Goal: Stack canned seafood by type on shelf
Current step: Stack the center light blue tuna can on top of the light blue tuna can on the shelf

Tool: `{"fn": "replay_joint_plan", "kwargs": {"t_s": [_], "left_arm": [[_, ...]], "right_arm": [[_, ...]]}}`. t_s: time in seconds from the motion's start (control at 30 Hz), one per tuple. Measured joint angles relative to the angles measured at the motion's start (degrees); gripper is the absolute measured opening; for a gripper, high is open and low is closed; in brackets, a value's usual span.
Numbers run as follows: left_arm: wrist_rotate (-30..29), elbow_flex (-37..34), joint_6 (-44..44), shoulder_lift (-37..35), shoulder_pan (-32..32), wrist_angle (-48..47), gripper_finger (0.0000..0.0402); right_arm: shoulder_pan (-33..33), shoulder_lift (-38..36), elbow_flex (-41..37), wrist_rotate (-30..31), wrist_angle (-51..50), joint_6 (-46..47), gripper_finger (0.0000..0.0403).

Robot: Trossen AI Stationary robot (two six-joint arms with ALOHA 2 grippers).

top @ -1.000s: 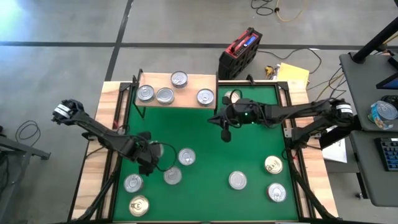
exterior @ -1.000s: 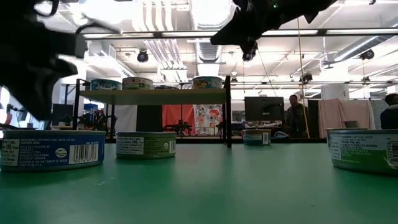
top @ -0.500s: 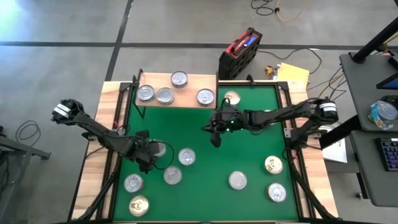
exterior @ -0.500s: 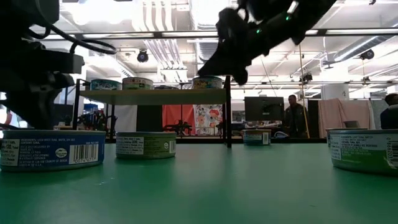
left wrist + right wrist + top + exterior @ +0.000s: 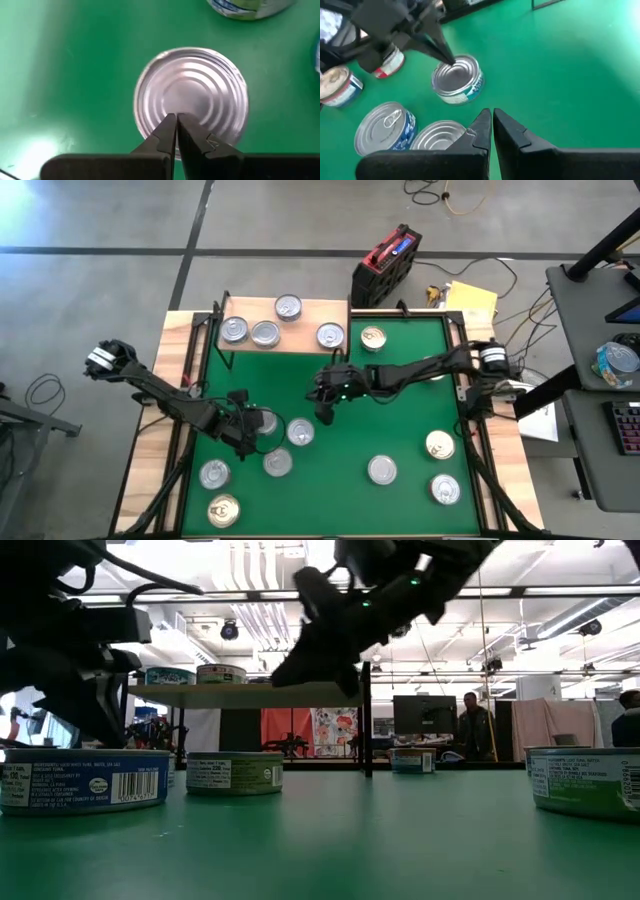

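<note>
A: What does your counter (image 5: 170, 370) carry?
B: You've a green mat (image 5: 400, 430) on it, and the shelf (image 5: 310, 312) at its far left corner.
A: And on those?
B: Four tins (image 5: 265, 333) on your shelf; more tins (image 5: 381, 470) scattered on the mat.

The round flat tin (image 5: 191, 97) has a shiny, smooth silver metal top with ring-shaped ridges. The green mat (image 5: 400, 430) looks smooth and slightly shiny, like plastic. The small shelf board (image 5: 310, 311) is pale, smooth wood.
</note>
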Motion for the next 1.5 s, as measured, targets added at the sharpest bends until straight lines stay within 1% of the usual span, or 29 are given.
{"fn": "replay_joint_plan", "kwargs": {"t_s": [0.13, 0.2, 0.3, 0.4, 0.53, 0.63, 0.77, 0.9, 1.07, 1.3, 1.5], "left_arm": [[0.0, 0.3, 0.0, 0.0, -0.3, -1.1, 0.0000], [1.3, 1.0, 0.1, -0.2, -0.9, -2.9, 0.0000], [2.6, 2.3, 0.9, -0.2, -2.0, -5.4, 0.0000], [3.7, 2.7, 2.5, -0.3, -3.1, -5.9, 0.0000], [3.9, 0.3, 4.4, -0.3, -3.5, -4.6, 0.0000], [2.4, -1.4, 5.1, -0.5, -3.4, -1.2, 0.0000], [1.4, -2.6, 4.8, -0.6, -3.5, 0.4, 0.0000], [1.3, -2.9, 4.6, -0.6, -3.5, 1.2, 0.0000], [2.2, -3.1, 4.4, -0.6, -3.6, 1.8, 0.0000], [2.9, -4.1, 2.4, -0.6, -5.2, 4.1, 0.0000], [3.1, -4.2, -0.9, -0.6, -6.3, 5.0, 0.0000]], "right_arm": [[0.8, 3.4, 4.6, -0.1, -2.8, 0.4, 0.0009], [1.0, 4.8, 6.4, -0.3, -3.7, -0.1, 0.0009], [1.2, 6.0, 7.8, -0.1, -5.0, 0.0, 0.0009], [1.3, 7.0, 8.8, 0.0, -4.7, 2.0, 0.0009], [1.3, 10.1, 10.9, 0.0, -4.8, 5.5, 0.0009], [1.4, 13.8, 13.2, 0.0, -5.0, 8.1, 0.0009], [1.4, 17.9, 17.5, 0.0, -4.8, 10.6, 0.0018], [1.5, 21.2, 21.9, -0.2, -6.6, 11.7, 0.0048], [1.6, 22.8, 25.8, 0.2, -9.8, 13.6, 0.0110], [1.6, 23.0, 26.3, 1.5, -10.2, 13.7, 0.0200], [1.4, 23.9, 26.2, 1.6, -10.2, 13.5, 0.0247]]}}
